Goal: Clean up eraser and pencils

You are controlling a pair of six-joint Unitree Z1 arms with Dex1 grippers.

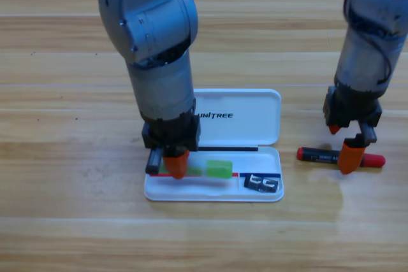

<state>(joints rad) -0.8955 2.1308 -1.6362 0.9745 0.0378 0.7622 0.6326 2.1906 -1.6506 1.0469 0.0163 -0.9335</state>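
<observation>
The left orange jaws hold a bright green stick (218, 169) just over a white plastic case (268, 109); a black block with white markings (262, 183) sits rightward. The right orange jaws straddle a red stick with a black printed middle (325, 155).

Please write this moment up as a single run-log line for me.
left gripper: holding green pencil just over white case | eraser: in case | right gripper: open, astride red pencil on table

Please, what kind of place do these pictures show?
Probably a robot test bench, not a home desk. Two grey arms work on a bare wooden table: the left hand is just over an open white case, the right hand at a red pencil.
</observation>
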